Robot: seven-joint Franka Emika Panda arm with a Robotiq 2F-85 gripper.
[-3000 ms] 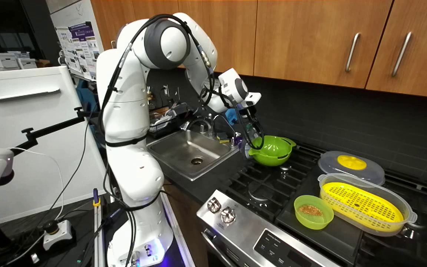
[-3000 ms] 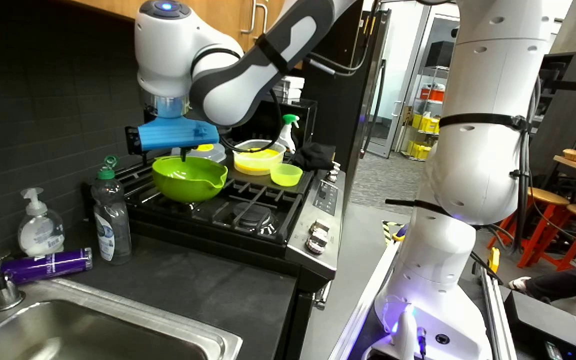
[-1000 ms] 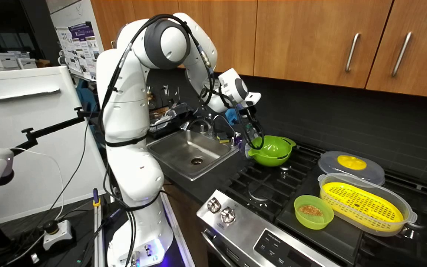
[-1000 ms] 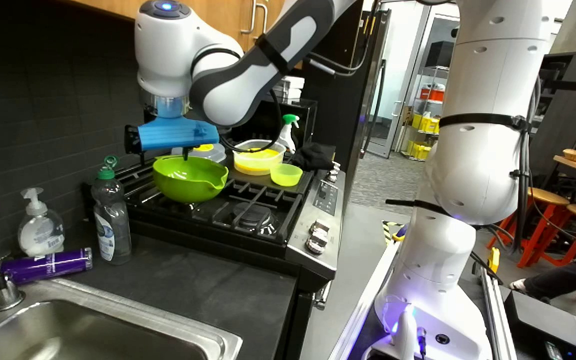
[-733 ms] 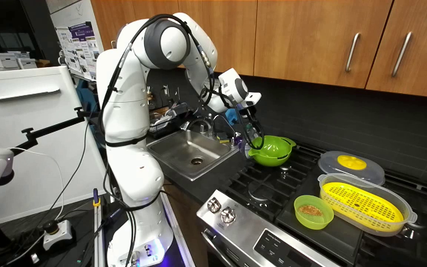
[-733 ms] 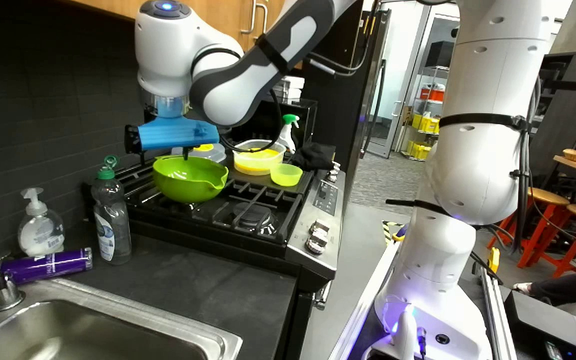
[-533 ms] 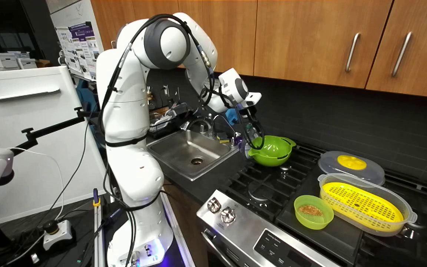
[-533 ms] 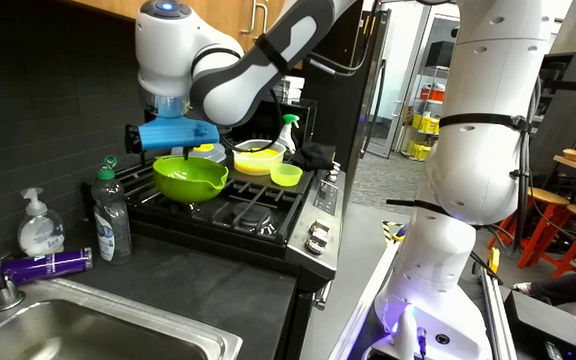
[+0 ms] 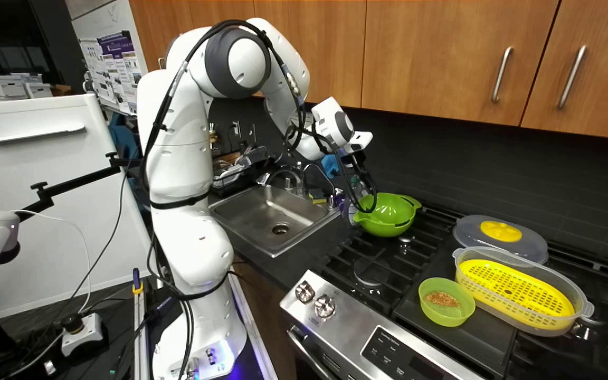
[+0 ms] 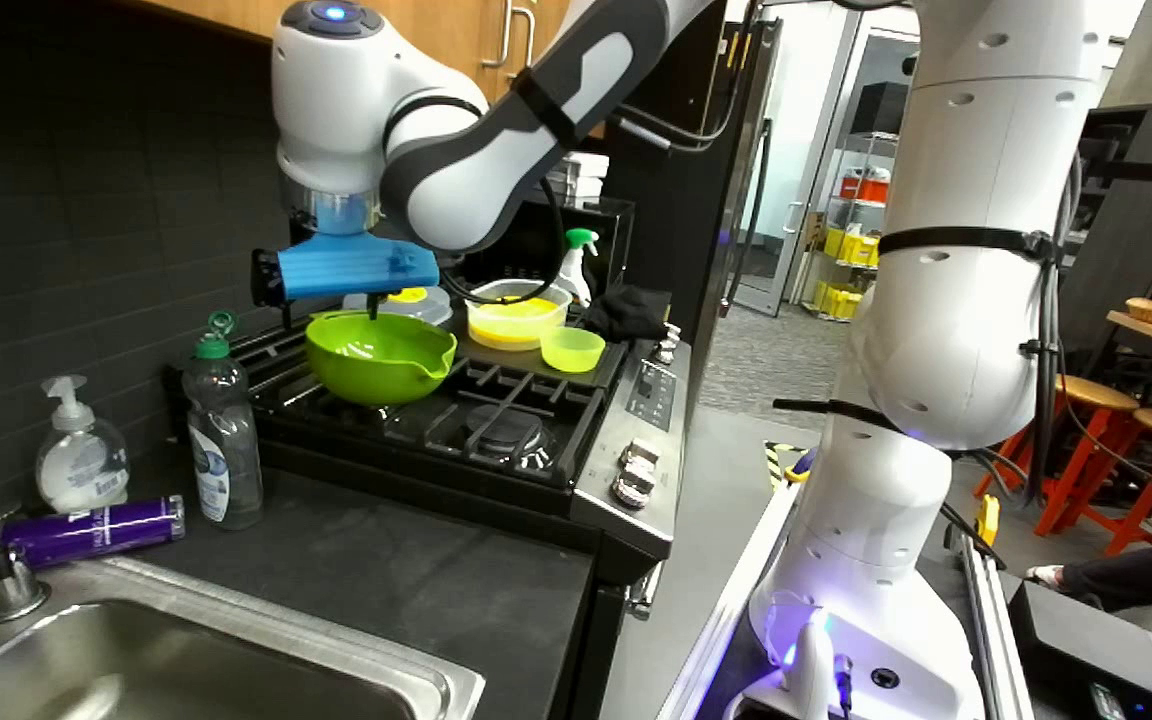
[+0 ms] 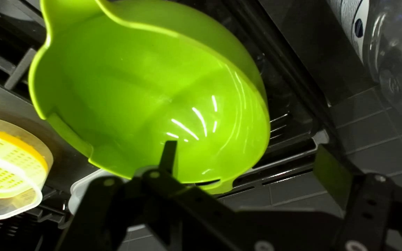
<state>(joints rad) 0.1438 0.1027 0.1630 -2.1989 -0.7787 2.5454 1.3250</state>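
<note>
Hangs with jaws spread at the edge of the green bowl (image 11: 145,90) on the stove (image 10: 516,430); could tip or skid it by closing off-centre or snagging its rim sideways.

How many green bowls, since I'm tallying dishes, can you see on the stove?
2: the large bowl on the burner grates and the small bowl holding brown bits, beside the clear container. Others may be hidden.

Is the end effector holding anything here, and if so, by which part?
Nothing is held: the end effector stands open, fingers wide apart. The green bowl is nearest, one finger overlapping it in the wrist view; contact can't be told.
</note>
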